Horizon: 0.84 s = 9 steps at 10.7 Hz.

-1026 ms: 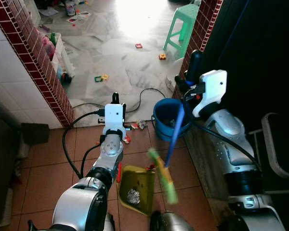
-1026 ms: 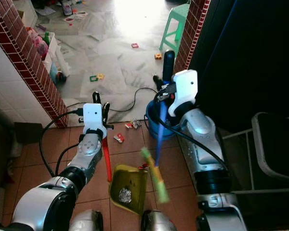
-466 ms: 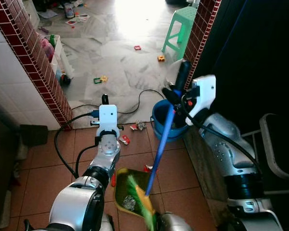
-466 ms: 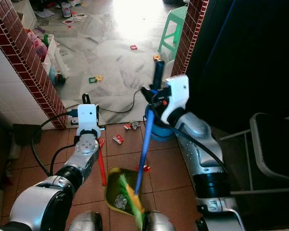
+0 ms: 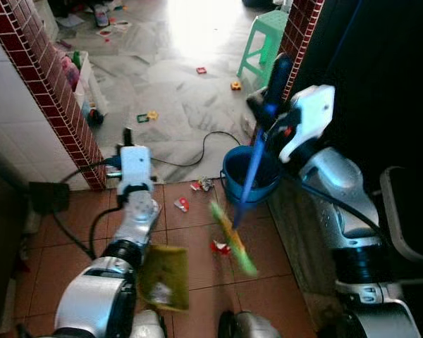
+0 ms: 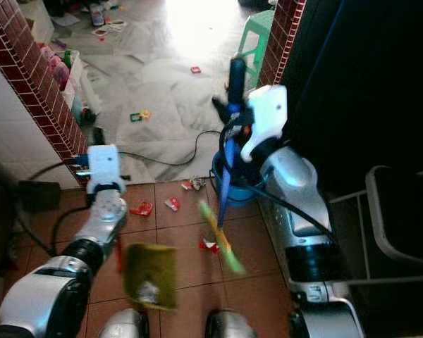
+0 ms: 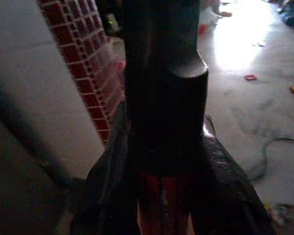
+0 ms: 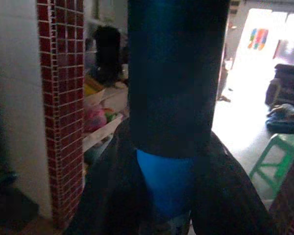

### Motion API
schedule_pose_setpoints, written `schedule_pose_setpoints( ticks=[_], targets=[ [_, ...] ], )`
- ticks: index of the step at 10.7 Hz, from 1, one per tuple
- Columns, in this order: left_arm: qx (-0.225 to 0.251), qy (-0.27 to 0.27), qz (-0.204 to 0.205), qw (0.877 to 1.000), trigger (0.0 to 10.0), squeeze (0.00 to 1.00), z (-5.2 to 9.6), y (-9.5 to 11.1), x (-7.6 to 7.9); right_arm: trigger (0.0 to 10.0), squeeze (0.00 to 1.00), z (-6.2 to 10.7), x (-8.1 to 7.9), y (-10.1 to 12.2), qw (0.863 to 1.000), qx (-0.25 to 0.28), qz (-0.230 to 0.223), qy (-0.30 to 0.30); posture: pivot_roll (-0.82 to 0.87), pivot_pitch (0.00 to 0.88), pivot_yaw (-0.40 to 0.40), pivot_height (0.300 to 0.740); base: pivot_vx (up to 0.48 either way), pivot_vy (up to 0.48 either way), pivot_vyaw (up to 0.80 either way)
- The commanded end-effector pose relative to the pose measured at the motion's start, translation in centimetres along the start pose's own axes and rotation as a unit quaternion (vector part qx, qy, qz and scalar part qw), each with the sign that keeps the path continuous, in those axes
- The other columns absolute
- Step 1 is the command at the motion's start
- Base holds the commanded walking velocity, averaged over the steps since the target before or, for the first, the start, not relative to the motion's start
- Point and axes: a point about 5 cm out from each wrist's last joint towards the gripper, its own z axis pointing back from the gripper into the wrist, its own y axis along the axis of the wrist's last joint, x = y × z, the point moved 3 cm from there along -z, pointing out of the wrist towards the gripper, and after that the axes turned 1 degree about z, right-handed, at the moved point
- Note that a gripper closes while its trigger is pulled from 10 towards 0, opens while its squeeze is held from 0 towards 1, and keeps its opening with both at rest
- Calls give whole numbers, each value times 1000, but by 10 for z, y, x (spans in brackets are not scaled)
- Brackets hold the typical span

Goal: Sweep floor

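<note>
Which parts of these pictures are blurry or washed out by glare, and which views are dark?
In the left eye view, the broom head and dustpan are smeared by motion, and sunlight washes out the far grey floor. The left wrist view is dim, its fingers near black. The right wrist view blurs the blue broom handle close up.

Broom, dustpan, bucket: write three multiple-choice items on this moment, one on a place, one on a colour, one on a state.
1. Where does the bucket stand?
A. by the right arm, at the brick pillar's foot
B. under the green stool
C. inside the dustpan

2. What colour is the broom handle?
A. red
B. blue
C. white

3. What is the right pincer doing?
A. hanging idle
B. gripping the bucket
C. gripping the broom handle

Answers: 1 A, the bucket sits on the tiles beside the right arm. 2 B, a blue shaft runs down to green bristles. 3 C, the right wrist view shows black fingers closed around the blue handle.
</note>
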Motion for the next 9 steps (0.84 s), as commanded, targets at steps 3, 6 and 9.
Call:
schedule_pose_setpoints(
  ticks=[3, 6, 9],
  targets=[
    [-26, 23, 5, 999, 10000, 0, 8, -12, 2, 10000, 0, -2, 9, -6, 998, 11, 42, -36, -96, 114, -21, 740, 0, 0, 0],
    [-107, 38, 84, 990, 10000, 0, 21, -32, 12, 10000, 0, 1, -21, -46, 998, -15, 56, -2, -57, 193, 3, 740, 0, 0, 0],
    [-121, -2, 86, 989, 10000, 0, 31, -43, 21, 10000, 0, 2, -66, -70, 995, -42, -67, 67, -45, 202, 11, 740, 0, 0, 0]
  ],
)
